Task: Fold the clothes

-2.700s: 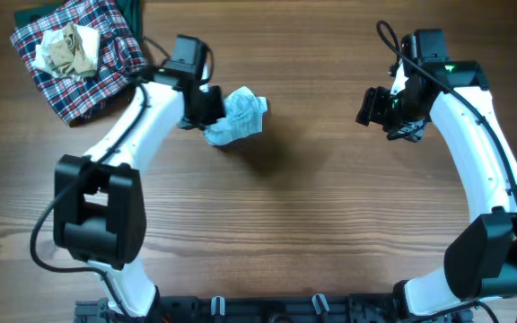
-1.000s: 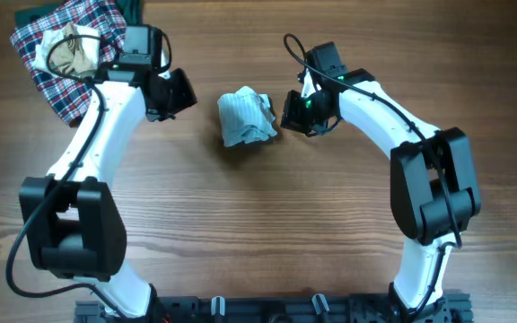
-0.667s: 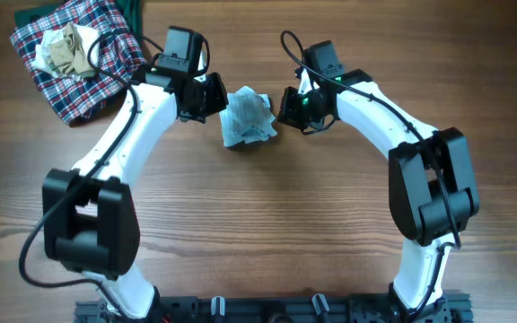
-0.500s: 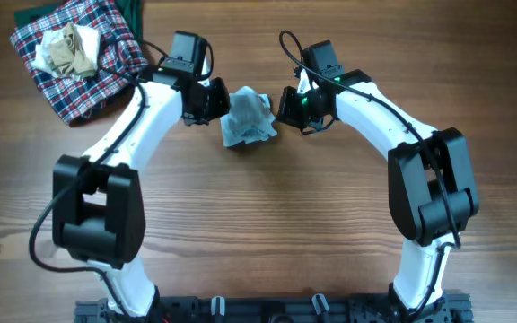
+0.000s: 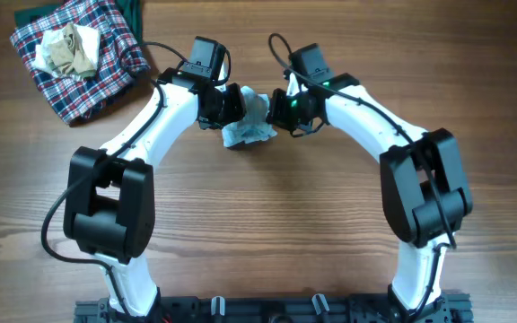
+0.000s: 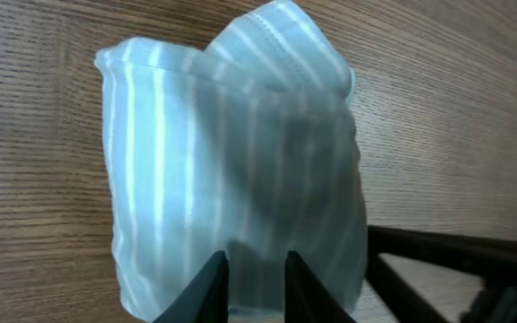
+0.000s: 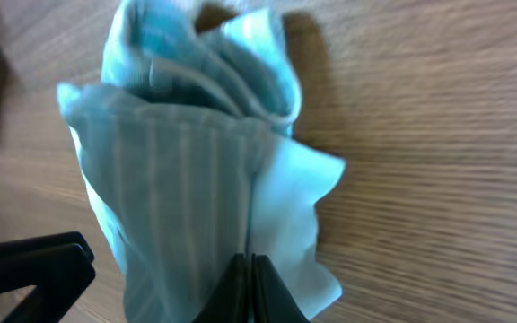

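Observation:
The clothes (image 5: pixel 251 124) are a crumpled pale blue striped bundle on the wooden table, between my two grippers. My left gripper (image 5: pixel 232 105) is at the bundle's left side. In the left wrist view its fingertips (image 6: pixel 256 262) stand close together with the clothes (image 6: pixel 232 152) lying beyond the narrow, empty gap. My right gripper (image 5: pixel 274 108) is at the bundle's right side. In the right wrist view its jaws (image 7: pixel 249 262) are pressed flat together, tips resting on the clothes (image 7: pixel 178 170) along a fold line, with nothing between them.
A red, navy and white plaid cloth (image 5: pixel 97 67) lies at the back left with a beige cloth (image 5: pixel 68 47) on top. A dark green item (image 5: pixel 131 11) pokes out behind it. The right arm's dark parts (image 6: pixel 447 260) show close beside the bundle.
My left gripper has swung right from near the plaid cloth to the bundle, its jaws now slightly open. The right gripper has edged left against the bundle, now shut.

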### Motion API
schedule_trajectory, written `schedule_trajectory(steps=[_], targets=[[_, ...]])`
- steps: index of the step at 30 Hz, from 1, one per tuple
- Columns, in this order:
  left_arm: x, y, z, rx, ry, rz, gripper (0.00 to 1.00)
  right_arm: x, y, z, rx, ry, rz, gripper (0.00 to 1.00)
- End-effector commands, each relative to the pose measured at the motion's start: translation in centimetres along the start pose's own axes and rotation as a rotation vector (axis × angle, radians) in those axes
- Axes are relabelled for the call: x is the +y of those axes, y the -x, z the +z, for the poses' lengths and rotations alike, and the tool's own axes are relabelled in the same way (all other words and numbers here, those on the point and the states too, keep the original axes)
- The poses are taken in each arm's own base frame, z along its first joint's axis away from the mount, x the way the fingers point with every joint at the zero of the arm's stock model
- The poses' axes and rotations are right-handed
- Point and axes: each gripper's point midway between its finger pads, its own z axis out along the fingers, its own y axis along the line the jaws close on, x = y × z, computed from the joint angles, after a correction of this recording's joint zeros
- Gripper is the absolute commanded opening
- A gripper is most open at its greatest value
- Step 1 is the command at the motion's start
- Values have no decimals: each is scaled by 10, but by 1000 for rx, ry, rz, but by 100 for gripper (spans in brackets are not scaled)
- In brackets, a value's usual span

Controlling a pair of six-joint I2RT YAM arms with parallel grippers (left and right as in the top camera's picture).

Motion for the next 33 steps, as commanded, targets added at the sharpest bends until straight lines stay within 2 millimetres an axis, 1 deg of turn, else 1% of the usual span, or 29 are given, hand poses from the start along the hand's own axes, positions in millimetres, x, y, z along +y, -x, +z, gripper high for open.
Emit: schedule_trajectory(steps=[1, 4, 6, 12, 16, 18, 20, 21, 23, 24, 25, 29, 33], targets=[[-3, -1, 3, 15, -10, -18, 21, 2, -8, 13, 36, 6, 38, 4], [-3, -2, 3, 19, -12, -18, 21, 6, -13, 15, 64, 31, 48, 4], [-4, -2, 3, 18, -13, -17, 21, 4, -12, 17, 64, 24, 49, 4], [-2, -6, 4, 32, -3, -15, 22, -14, 0, 17, -7, -66, 37, 5], [7, -6, 14, 37, 31, -22, 23, -25, 9, 15, -44, -116, 7, 6], [11, -9, 22, 54, 41, -26, 23, -29, 13, 13, -52, -118, 8, 6], [11, -13, 30, 73, 46, -24, 23, -32, 13, 12, -49, -123, 12, 6], [9, -15, 33, 77, 45, -18, 23, -32, 13, 13, -48, -119, 13, 7], [2, -17, 35, 75, 30, -3, 23, -23, 10, 15, -29, -82, 8, 7], [-4, -18, 36, 72, 18, 8, 23, -14, 4, 20, -3, -40, -1, 7], [-6, -19, 37, 73, 13, 13, 24, -12, 1, 24, 9, -30, -5, 7], [-9, -22, 38, 76, 12, 22, 24, -4, -9, 37, 40, -7, 1, 6], [-11, -21, 38, 75, 4, 23, 24, 15, -14, 39, 78, 95, 9, 6]])
